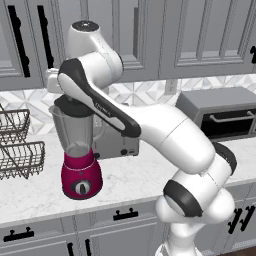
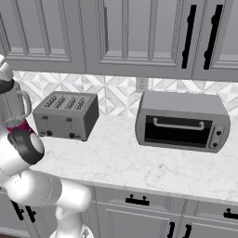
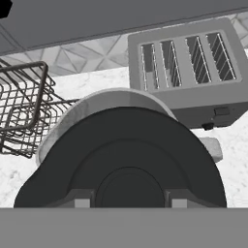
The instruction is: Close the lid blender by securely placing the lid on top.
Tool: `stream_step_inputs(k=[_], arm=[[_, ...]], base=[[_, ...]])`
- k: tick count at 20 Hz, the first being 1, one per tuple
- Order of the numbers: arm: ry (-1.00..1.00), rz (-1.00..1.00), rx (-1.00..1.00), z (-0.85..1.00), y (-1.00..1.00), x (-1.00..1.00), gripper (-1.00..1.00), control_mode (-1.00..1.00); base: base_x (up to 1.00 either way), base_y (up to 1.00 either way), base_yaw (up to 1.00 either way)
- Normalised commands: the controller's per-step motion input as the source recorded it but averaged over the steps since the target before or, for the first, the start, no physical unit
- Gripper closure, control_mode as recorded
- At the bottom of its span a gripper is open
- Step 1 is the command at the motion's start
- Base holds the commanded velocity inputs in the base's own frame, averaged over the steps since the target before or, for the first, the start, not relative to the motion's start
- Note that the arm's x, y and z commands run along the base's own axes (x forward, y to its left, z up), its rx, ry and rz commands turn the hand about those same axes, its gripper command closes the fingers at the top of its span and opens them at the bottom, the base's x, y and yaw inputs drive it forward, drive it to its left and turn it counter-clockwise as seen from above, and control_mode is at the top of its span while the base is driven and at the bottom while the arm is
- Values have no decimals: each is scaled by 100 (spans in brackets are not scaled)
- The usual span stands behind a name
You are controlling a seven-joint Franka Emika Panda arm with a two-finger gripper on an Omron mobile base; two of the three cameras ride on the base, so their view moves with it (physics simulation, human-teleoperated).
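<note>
Held just over the blender [image 1: 77, 150] jar, the lid [image 3: 123, 164] needs seating squarely (gripper [image 3: 127, 203] seemingly clamped on it).

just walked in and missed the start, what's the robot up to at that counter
The white arm is reaching over the blender on the marble counter and holding the dark round lid just at the mouth of the clear jar. In the hand view the lid sits slightly off the jar rim, which peeks out along one side, so it does not look fully seated yet. The gripper appears shut on the lid. A grey toaster stands just behind the blender, with a wire rack to the side.
</note>
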Motion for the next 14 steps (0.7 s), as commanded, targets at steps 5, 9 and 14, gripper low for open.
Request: stream_step_inputs(k=[5,9,14], arm=[[1,0,0,-1,26,21,100,-100],[0,0,-1,0,31,26,100,-100],[0,0,-3,-7,20,22,100,-100]], base=[[0,0,0],[0,0,0],[0,0,0]])
